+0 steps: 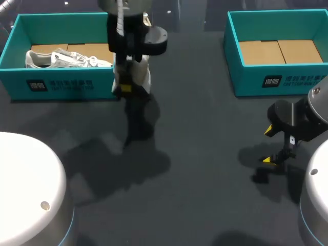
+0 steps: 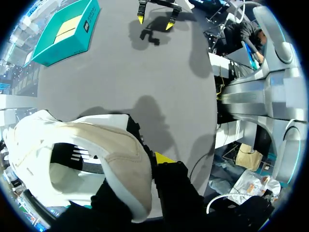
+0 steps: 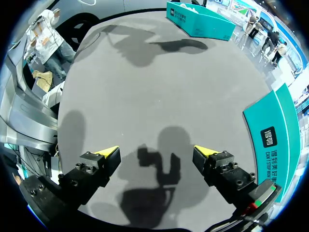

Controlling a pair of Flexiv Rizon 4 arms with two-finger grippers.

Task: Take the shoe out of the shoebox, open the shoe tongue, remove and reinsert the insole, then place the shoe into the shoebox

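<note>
The table (image 1: 205,154) has a dark grey, matte top, like felt. Over its far left part, just beside the near right corner of the left shoebox (image 1: 15,72), a white sneaker (image 2: 96,164) hangs in the air. The left gripper (image 1: 125,89) is pinching the sneaker's side wall between its fingers. The sneaker has smooth white panels and a cream, suede-like band around its opening, which faces the left wrist camera. Its long axis runs sideways from the fingers; which end is the toe I cannot tell.

The left shoebox is teal cardboard with a brown floor, and a second sneaker (image 1: 66,59) lies in it along the box. The right shoebox (image 1: 246,79), of the same kind, stands at the far right corner. Near the right edge, the right gripper (image 3: 157,152) hovers low over the table with fingers spread wide.
</note>
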